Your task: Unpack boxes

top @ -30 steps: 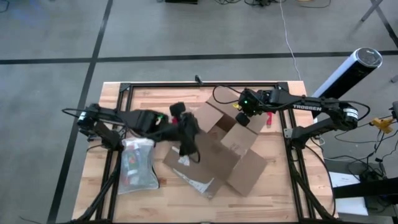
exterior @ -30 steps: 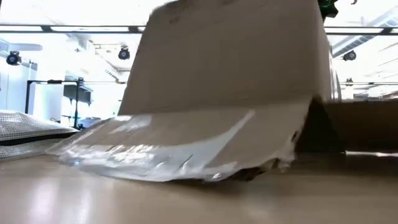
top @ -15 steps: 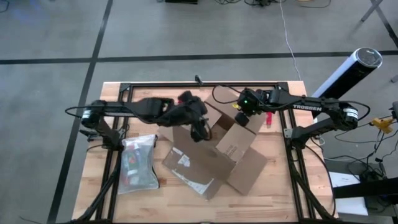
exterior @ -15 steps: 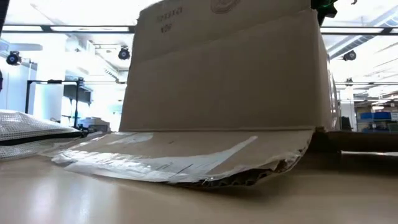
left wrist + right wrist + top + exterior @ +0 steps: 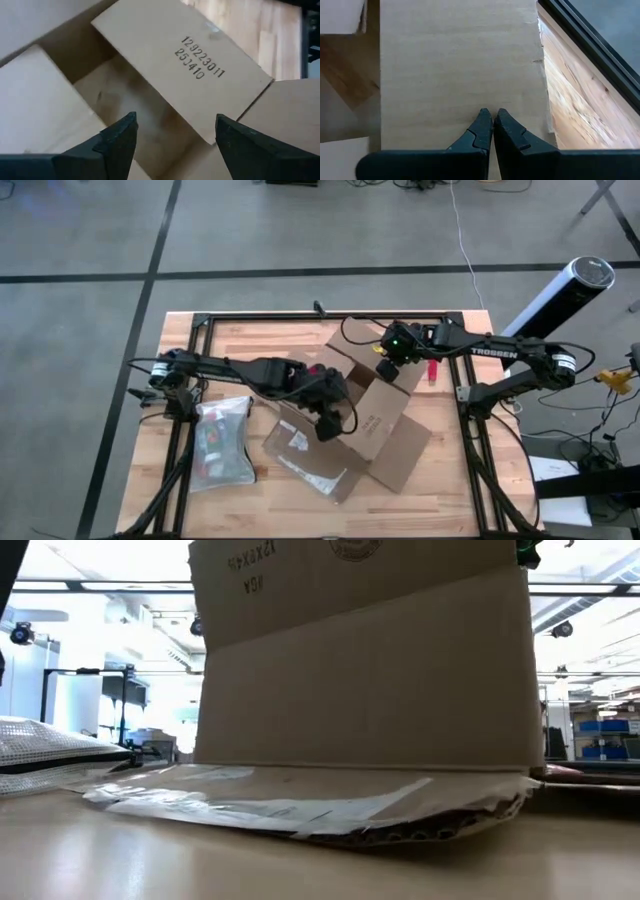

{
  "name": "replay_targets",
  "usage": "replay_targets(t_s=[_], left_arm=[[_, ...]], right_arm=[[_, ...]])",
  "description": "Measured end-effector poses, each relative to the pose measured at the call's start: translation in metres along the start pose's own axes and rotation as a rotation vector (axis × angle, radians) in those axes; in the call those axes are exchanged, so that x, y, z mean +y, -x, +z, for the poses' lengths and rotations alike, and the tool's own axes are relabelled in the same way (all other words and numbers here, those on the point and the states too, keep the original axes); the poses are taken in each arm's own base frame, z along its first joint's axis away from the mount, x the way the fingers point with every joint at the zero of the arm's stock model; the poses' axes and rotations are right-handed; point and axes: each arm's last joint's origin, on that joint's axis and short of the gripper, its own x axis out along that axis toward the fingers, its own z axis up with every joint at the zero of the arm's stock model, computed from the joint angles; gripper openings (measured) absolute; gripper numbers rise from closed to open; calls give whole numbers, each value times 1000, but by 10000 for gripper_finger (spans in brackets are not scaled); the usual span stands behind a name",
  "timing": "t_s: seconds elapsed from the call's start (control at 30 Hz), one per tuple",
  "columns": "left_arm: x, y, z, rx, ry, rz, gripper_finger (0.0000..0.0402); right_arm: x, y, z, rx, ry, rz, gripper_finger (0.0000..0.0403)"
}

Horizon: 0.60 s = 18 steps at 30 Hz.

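Resting on a wooden table point(image 5: 440, 480), the opened box point(image 5: 375, 420); grey floor point(image 5: 80, 330) around.

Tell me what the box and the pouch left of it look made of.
Box: brown corrugated cardboard, matte; fluting shows along the torn flap edge in the low view, glossy clear tape on that flap. Pouch: apparently thin translucent plastic, slightly shiny, contents showing through; the low view hints at a mesh texture.
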Motion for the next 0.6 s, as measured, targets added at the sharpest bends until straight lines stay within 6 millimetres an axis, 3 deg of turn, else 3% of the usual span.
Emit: replay_targets(t_s=[0.3, 0.6], left_arm=[[-4, -17, -21, 84, 108, 80, 243], [-41, -13, -42, 83, 113, 89, 225]], right_arm=[[0, 0, 0, -2, 0, 1, 0], [0, 0, 0, 0, 19, 8, 0]])
